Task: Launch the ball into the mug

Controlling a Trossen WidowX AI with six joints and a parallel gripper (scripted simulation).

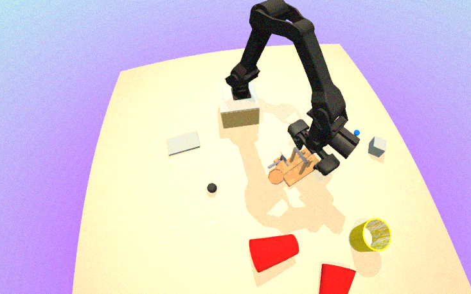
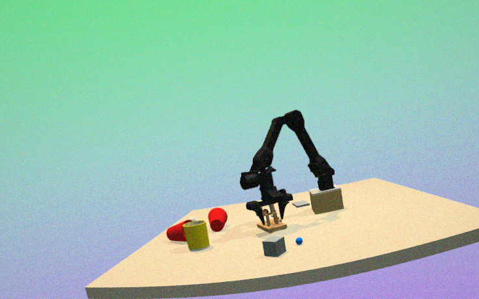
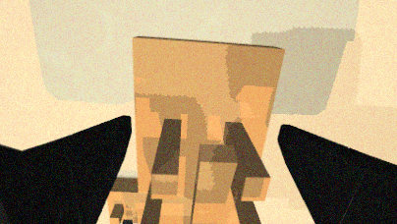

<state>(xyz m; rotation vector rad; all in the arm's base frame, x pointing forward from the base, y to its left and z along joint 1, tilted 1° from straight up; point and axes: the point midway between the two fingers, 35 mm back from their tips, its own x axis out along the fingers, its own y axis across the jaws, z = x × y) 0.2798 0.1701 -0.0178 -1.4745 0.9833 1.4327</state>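
The wooden catapult stands on the table, its round orange end at lower left in the top view. My gripper is open and low over the catapult. Its fingers stand on either side of the base, with a gap at each side in the wrist view. A blue ball lies on the table beyond the catapult from the arm's base. A black ball lies left of the catapult in the top view. The yellow mug stands upright at lower right there.
A red cone-like cup and another red one lie near the mug. A grey block is near the blue ball. A flat grey slab lies near the arm's base box.
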